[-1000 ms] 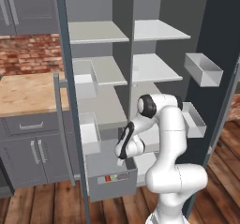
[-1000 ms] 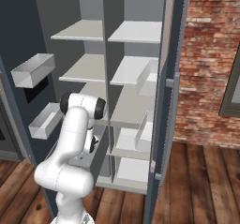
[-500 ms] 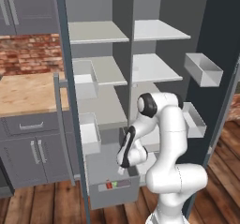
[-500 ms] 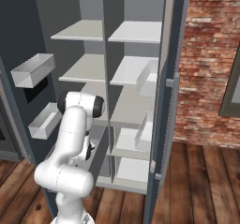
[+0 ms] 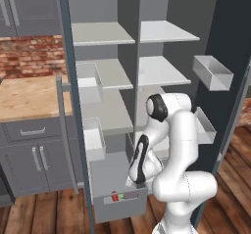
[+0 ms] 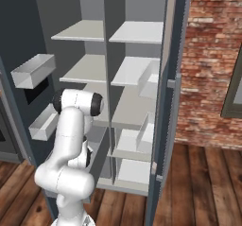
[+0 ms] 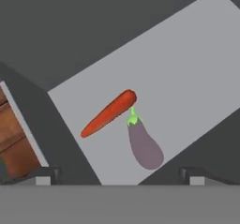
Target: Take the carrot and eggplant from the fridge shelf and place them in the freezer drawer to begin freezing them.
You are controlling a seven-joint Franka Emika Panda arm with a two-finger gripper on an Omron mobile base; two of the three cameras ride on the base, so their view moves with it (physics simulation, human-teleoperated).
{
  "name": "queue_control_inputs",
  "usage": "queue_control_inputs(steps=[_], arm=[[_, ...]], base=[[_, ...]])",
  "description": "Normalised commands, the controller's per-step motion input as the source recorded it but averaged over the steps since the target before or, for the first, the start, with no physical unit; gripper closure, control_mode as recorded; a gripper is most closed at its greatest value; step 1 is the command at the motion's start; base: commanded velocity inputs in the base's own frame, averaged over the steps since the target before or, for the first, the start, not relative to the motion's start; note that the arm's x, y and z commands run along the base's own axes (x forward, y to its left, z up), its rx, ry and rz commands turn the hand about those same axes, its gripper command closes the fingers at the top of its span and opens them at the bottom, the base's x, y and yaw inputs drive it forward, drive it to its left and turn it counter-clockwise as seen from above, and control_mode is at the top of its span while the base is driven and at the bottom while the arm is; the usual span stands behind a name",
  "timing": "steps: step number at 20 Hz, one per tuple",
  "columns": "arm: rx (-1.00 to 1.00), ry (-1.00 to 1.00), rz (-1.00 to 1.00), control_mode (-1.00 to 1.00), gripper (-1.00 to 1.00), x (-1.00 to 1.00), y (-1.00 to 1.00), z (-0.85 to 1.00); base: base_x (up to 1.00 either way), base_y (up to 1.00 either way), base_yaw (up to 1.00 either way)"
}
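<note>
We judge the task all but done: the freezer drawer (image 5: 119, 206) stands pulled out, and on its pale floor lie the carrot (image 7: 108, 113) and the eggplant (image 7: 145, 146), stem tip touching the carrot's thick end; only shutting it may remain. The gripper (image 7: 119, 174) hangs above with fingers (image 7: 47, 175) spread and empty; bare floor surrounds both vegetables, the drawer wall near the carrot's tip.

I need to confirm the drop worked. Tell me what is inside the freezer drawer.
In the hand view, the carrot and the eggplant lie on the freezer drawer floor, stem tip by the carrot's thick end. The drawer's near corner is hidden below the frame.
</note>
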Motion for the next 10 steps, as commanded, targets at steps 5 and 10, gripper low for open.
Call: queue_control_inputs(steps=[5,10], arm=[[0.00,-0.02,-0.05,-1.00,-1.00,0.00,-0.16,0.86],[0.02,0.00,-0.07,-1.00,-1.00,-0.05,-0.16,0.76]], base=[[0.00,0.00,0.00],[0.00,0.00,0.00]])
